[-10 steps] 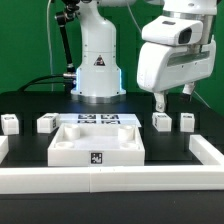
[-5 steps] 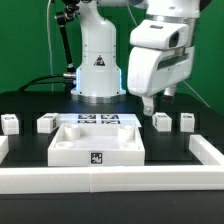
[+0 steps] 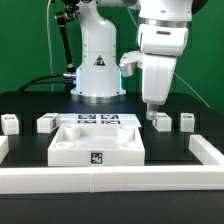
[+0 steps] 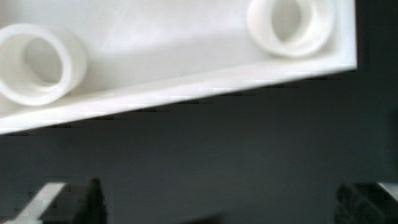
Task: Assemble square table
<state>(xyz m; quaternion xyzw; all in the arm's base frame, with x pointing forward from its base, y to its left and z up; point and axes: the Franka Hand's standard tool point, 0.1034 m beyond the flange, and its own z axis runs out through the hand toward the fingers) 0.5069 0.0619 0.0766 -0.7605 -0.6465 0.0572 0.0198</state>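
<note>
**A:** Where's our leg [image 3: 160, 121] from the gripper [image 3: 152, 104]?

**B:** Just below, we think, slightly toward the bench's edge on the exterior view's right. The fingers [image 4: 57, 203] are spread, holding nothing. The tabletop [image 3: 97, 143] lies mid-bench, near the front edge.

White tabletop [image 3: 70, 153], black-and-white tag [image 3: 97, 157]; white legs [image 3: 46, 124]; black table [image 3: 25, 148]; white border rails [image 3: 110, 180].

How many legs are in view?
4. Exterior view's left of the tabletop: far-left leg, inner-left leg. Its right: inner-right leg, far-right leg. None seems hidden.
</note>
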